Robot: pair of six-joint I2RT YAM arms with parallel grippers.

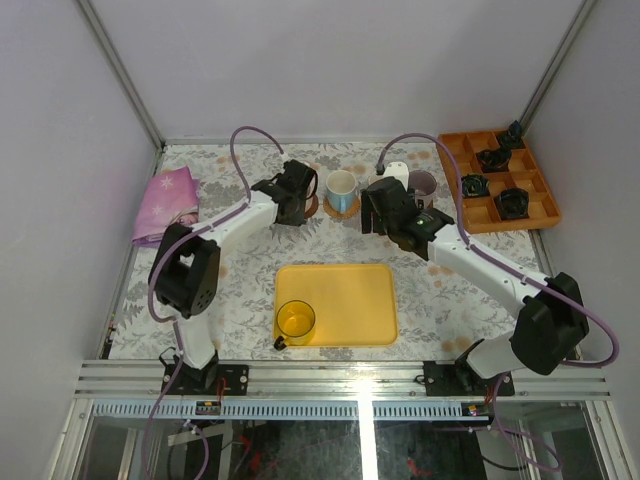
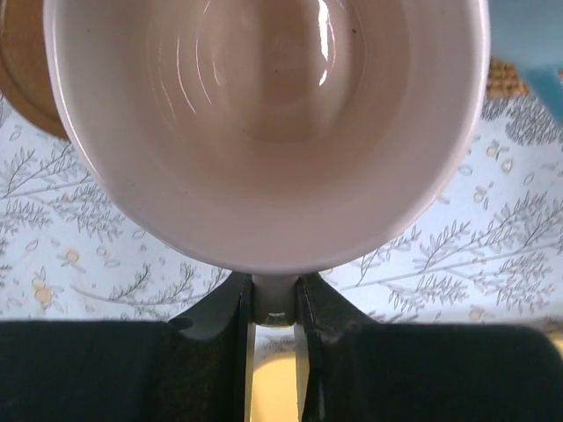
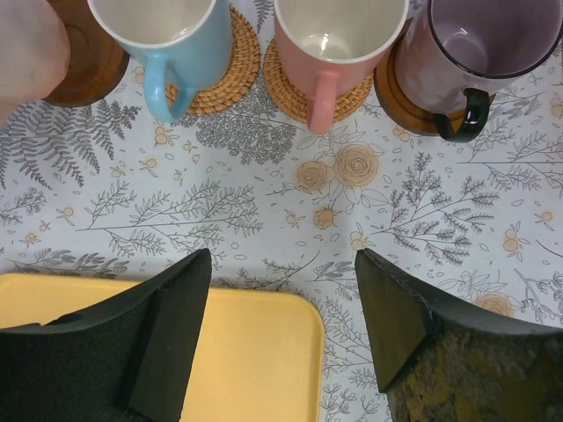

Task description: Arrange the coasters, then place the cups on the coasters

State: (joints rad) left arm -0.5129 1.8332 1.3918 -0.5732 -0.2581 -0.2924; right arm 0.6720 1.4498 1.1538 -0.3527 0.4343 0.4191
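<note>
Left jaws: clenched on the handle (image 2: 274, 292) of the pink cup (image 2: 264, 132), which sits at the left end of the row, over or beside a wooden coaster (image 2: 22, 79). We cannot tell whether it touches the disc. Right jaws: released, nothing between them, above the surface (image 3: 264, 185) between the tray (image 3: 255, 352) and the row.

Cups, count five. The blue cup (image 3: 167, 35) and salmon cup (image 3: 339, 40) each stand on a woven coaster (image 3: 230, 70). The mauve cup (image 3: 484, 48) stands on a second wooden coaster (image 3: 406, 107). The pink cup is in the left jaws. The yellow cup (image 1: 295, 320) is on the tray's near left corner, well apart from the row.

Coasters, count five in view: three wooden, two woven. The fifth, wooden, lies left of the pink cup.

Handling, our judgement: the cups look glazed, stiff and light, so they are probably slick and may chip if set down hard. The handle gives the surest hold, as on the pink one. The yellow cup's handle points toward the near edge, so we expect to take it there or pinch the rim wall. The coasters are thin and flat, hard to lift except at an edge.
</note>
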